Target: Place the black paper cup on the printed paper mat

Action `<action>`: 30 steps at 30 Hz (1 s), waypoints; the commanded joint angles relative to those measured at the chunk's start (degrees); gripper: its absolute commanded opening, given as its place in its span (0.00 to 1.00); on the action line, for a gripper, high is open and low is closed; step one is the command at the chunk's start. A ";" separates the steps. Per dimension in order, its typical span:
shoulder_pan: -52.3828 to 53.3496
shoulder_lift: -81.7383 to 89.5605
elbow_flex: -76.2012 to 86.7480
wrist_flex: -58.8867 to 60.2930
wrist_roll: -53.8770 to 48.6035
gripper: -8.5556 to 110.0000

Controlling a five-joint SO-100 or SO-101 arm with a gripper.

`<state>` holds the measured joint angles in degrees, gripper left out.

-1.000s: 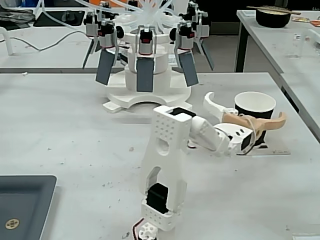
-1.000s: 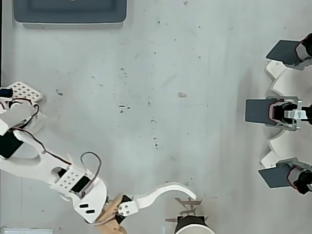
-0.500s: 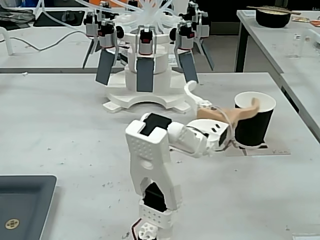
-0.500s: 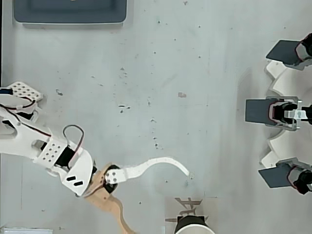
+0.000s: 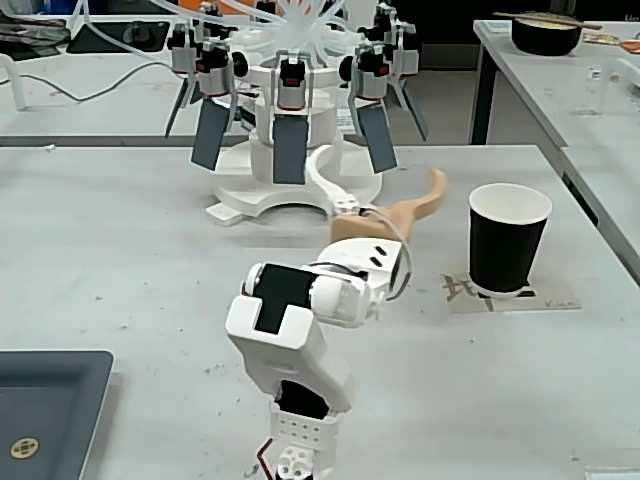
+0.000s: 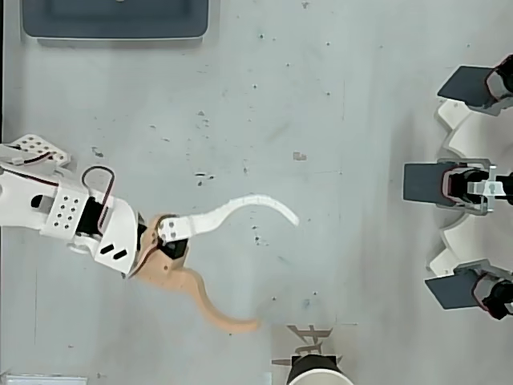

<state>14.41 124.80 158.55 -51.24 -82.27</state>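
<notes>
while the cup (image 5: 509, 240) stands upright on the mat (image 5: 470, 293), its long axis is vertical and its white mouth points up. in the fixed view it sits at the right of the table (image 5: 120, 230), covering the mat's middle; the overhead view shows only its rim (image 6: 320, 374) at the bottom edge. the gripper (image 6: 276, 271) is spread wide and holds nothing: the white finger (image 6: 240, 205) and the tan finger (image 6: 212, 309) curve apart over bare table. its tips are near the cup but touch neither cup nor mat.
</notes>
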 commanded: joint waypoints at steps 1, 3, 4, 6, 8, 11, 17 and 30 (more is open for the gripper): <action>-3.34 2.90 0.62 -2.37 0.26 0.35; -5.89 2.90 1.58 -3.16 0.26 0.33; -7.03 2.99 1.93 -3.16 -0.09 0.33; -9.40 3.08 2.55 -3.78 -0.18 0.32; -11.16 3.08 2.99 -3.87 -0.44 0.31; -13.10 2.46 3.43 -3.78 -0.53 0.30; -16.26 -1.93 2.90 -3.78 -2.02 0.27; -18.19 -15.21 -9.58 -0.97 -7.38 0.26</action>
<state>-2.99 111.01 153.02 -52.29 -89.21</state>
